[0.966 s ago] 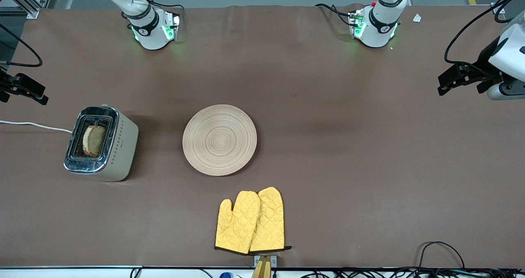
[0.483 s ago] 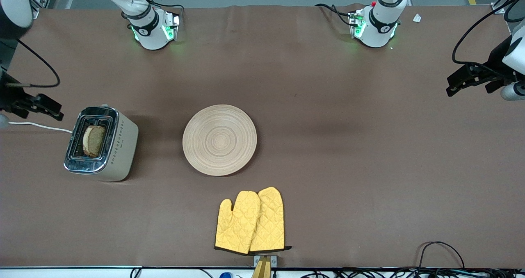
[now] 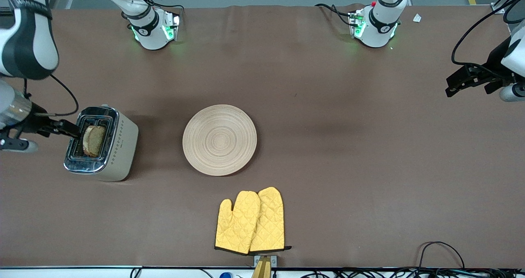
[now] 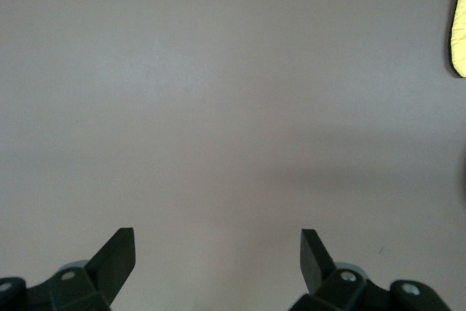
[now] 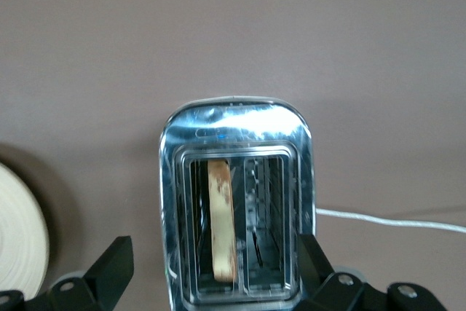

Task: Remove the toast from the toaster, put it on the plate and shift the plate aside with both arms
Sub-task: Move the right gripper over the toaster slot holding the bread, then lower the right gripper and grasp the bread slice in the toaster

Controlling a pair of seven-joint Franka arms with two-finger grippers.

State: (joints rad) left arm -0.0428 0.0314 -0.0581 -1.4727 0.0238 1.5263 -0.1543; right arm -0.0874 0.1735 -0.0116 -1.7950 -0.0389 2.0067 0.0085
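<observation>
The toast [image 3: 94, 140] stands upright in one slot of a cream and chrome toaster [image 3: 119, 151] toward the right arm's end of the table. In the right wrist view the toast [image 5: 220, 227] shows edge-on in the toaster [image 5: 237, 136]. My right gripper [image 3: 69, 129] [image 5: 215, 247] hangs open over the toaster's slots, with its fingers to either side of the toaster and nothing held. The round beige plate [image 3: 220, 140] lies mid-table, and its rim [image 5: 18, 242] shows beside the toaster. My left gripper [image 3: 452, 86] [image 4: 216, 237] waits open over bare cloth at the left arm's end.
A pair of yellow oven mitts [image 3: 251, 222] [image 4: 459, 30] lies nearer to the front camera than the plate. The toaster's white cord [image 5: 393, 221] runs off toward the table's end. Brown cloth [image 3: 348, 167] covers the table.
My right arm has swung in from the table's end until its gripper is over the toaster. The left gripper shifted slightly outward at first, then held still. Both stayed open.
</observation>
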